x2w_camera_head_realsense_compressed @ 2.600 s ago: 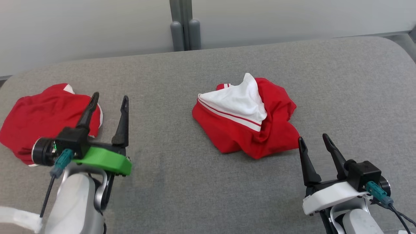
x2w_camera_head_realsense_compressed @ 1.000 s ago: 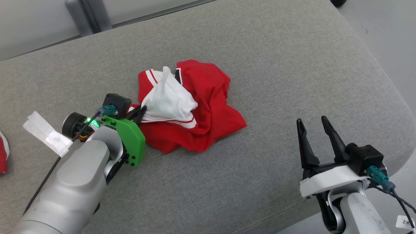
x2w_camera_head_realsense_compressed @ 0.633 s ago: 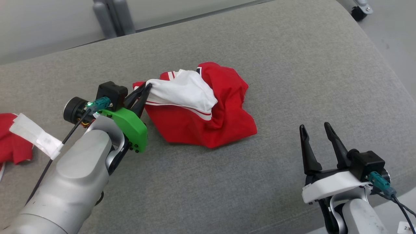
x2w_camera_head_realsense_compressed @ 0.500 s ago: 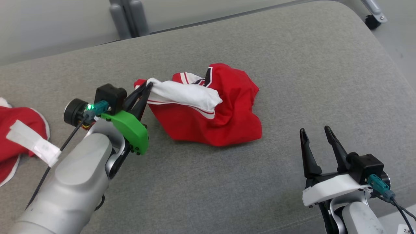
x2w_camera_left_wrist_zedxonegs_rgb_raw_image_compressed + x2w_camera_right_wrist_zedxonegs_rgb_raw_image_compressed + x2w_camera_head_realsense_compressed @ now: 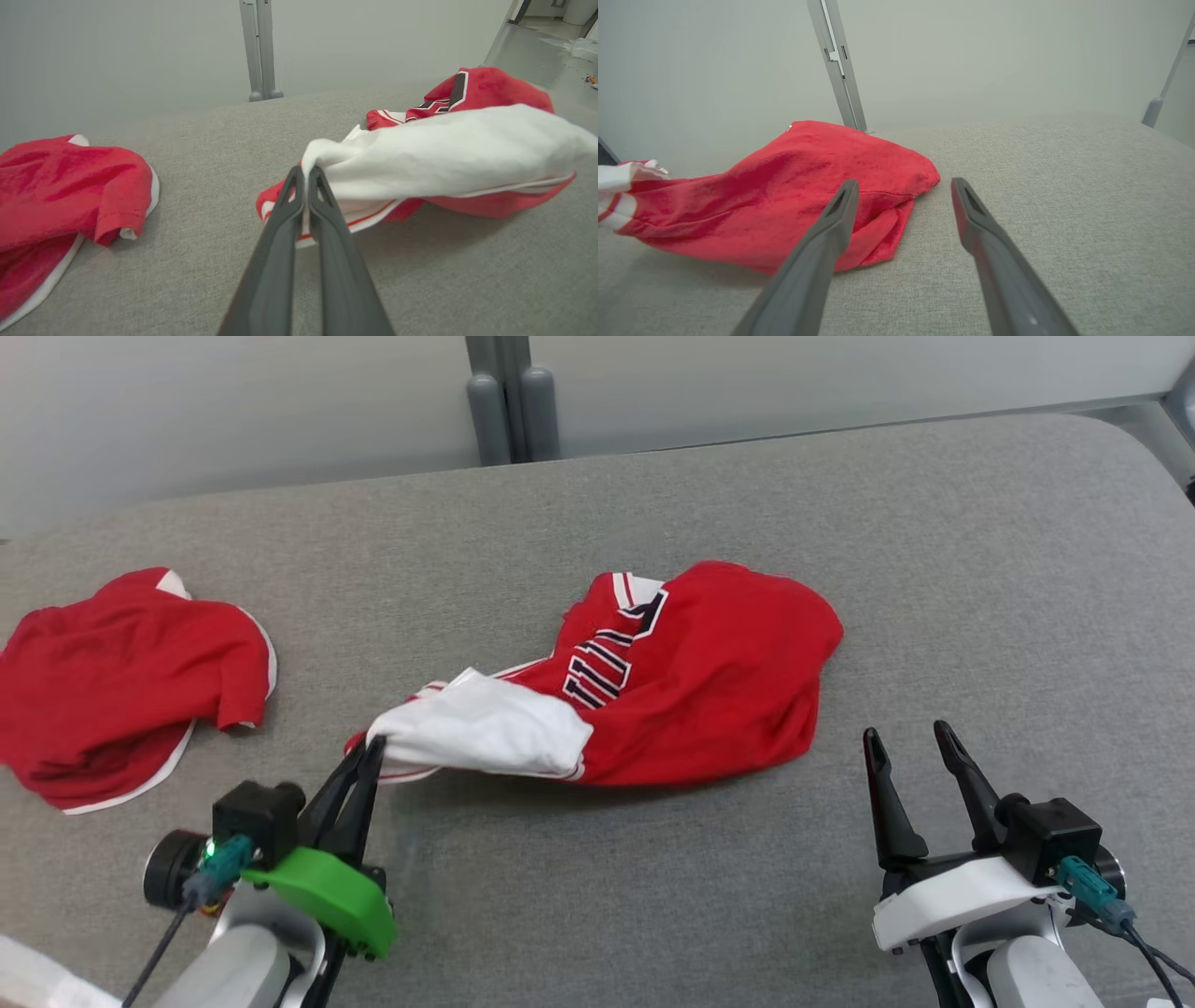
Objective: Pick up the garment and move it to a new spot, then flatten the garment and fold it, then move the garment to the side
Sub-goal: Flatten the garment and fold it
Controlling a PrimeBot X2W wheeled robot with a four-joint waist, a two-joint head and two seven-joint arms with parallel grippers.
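The left claw (image 5: 372, 745), fully closed, pinches the white edge of the red-and-white fabric garment (image 5: 728, 681), which lies drawn out across the middle of the grey upholstered bench (image 5: 653, 896). The right claw (image 5: 904, 735) stands open and empty near the garment's right end. A second red garment (image 5: 121, 681) lies far left.

The garment (image 5: 728, 681) has lettering (image 5: 602, 667) too creased to read, and the other shirt (image 5: 56, 186) runs off frame.
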